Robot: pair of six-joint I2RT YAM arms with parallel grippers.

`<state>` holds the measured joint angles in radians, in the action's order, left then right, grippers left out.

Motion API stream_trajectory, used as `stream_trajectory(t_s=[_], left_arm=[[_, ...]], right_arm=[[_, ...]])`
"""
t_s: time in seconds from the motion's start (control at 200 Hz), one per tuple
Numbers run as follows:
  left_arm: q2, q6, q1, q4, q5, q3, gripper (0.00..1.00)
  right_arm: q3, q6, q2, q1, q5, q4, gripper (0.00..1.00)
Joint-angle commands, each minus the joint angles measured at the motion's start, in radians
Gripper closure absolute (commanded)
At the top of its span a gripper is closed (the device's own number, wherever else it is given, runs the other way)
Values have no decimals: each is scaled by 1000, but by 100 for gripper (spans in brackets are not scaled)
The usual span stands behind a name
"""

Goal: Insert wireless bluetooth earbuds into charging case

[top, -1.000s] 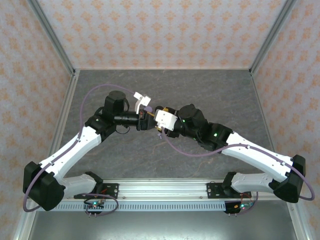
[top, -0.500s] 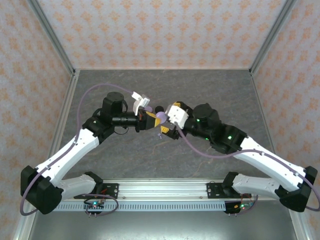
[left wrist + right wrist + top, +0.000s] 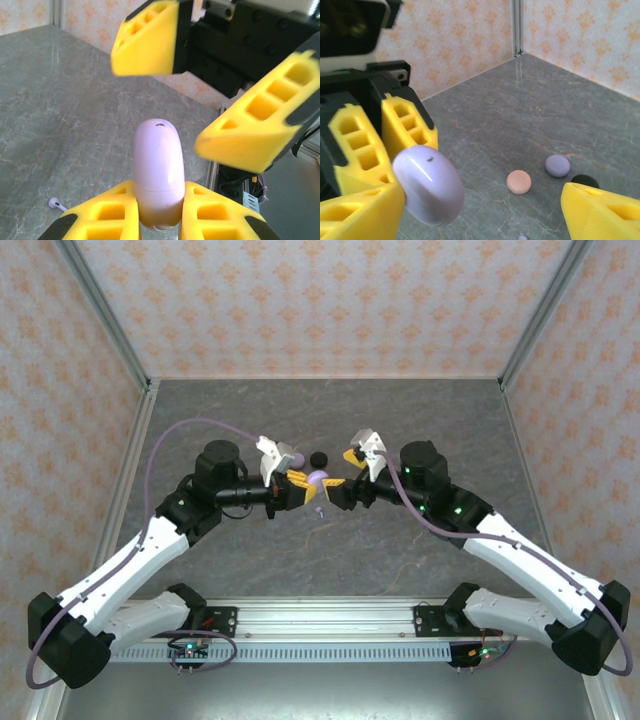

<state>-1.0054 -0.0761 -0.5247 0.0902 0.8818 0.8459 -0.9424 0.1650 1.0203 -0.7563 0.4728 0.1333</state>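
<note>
Our left gripper [image 3: 160, 192] is clamped on the lavender charging case [image 3: 158, 160] and holds it up off the table [image 3: 60, 110]. The case's lid is closed, so we cannot tell what is inside. Our right gripper [image 3: 344, 478] faces it with jaws spread wide, gripping nothing. One lavender earbud [image 3: 56, 203] lies on the table below. A pink disc [image 3: 519, 181], a lavender disc [image 3: 557, 165] and a black disc [image 3: 585, 181] lie nearby.
</note>
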Motion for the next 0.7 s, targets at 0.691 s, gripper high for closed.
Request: stream_trajectory(t_s=[0.691], left_arm=[[26,104,-23,-49,-19,-26,99]], right_arm=[[-94,-105,88,60,31,12,18]])
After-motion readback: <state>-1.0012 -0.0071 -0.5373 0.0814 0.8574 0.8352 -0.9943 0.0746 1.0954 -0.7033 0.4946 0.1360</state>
